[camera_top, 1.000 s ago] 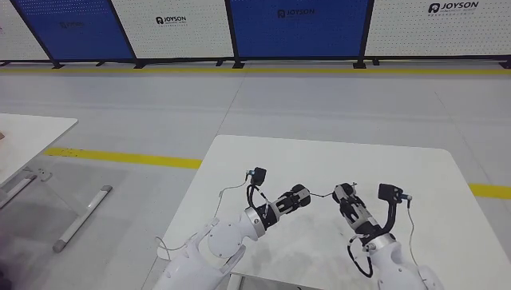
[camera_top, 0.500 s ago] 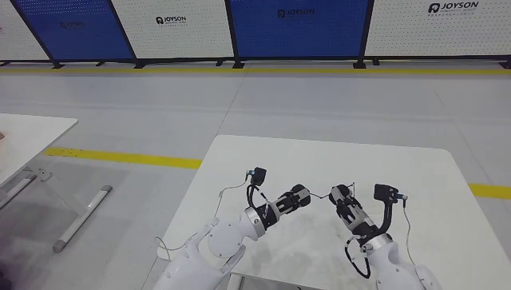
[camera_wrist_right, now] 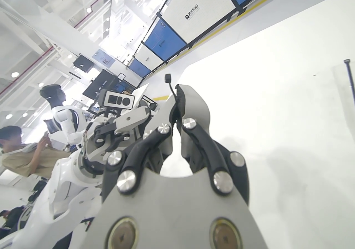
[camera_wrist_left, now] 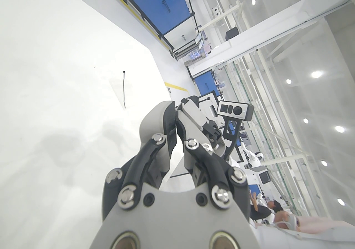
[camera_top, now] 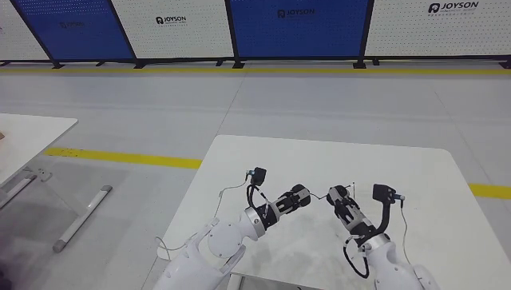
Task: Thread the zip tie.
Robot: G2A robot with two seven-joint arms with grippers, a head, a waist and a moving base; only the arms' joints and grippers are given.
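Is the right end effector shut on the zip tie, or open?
Shut. The right end effector pinches the black zip tie between closed pads; the tie's head sticks out past the fingertips.

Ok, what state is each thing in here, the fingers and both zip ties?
Left fingers: shut; nothing visible between them in the left wrist view.
Right fingers: shut on a zip tie.
Held zip tie: clamped by its strap, head sticking out free, nothing threaded through it.
Spare zip tie: lying straight and loose on the table.
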